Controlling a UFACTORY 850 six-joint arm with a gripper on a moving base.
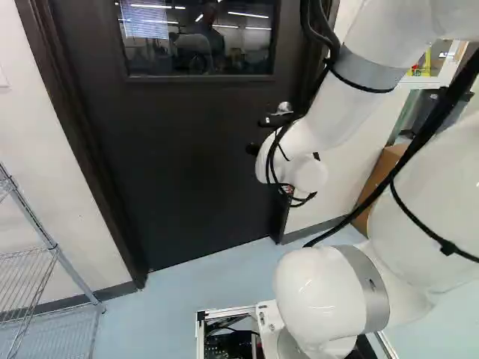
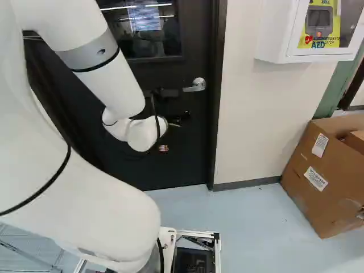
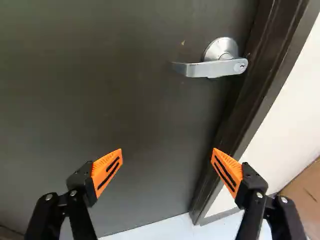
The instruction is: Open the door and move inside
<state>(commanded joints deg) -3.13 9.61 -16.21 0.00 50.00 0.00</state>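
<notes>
My gripper (image 2: 173, 106) is held up before the dark door (image 2: 182, 153), close to the lever handle (image 2: 196, 85) in the right base view. Seen from the wrist, the gripper (image 3: 167, 150) stands wide open, with only the door's surface (image 3: 125, 100) behind the gap between its orange pads. Ahead of the fingers, beyond the tip line, the silver handle (image 3: 212, 68) lies level beside the frame, untouched. The door (image 1: 194, 164) sits closed in its dark frame. In the left base view the handle (image 1: 284, 108) shows partly behind the gripper.
A wire rack (image 1: 46, 243) stands left of the door in the left base view. Right of the frame are a white wall (image 2: 250, 119), a wall-mounted AED cabinet (image 2: 278, 34) and a cardboard box (image 2: 313, 187) on the floor. Pale blue floor (image 2: 250, 216) lies before the door.
</notes>
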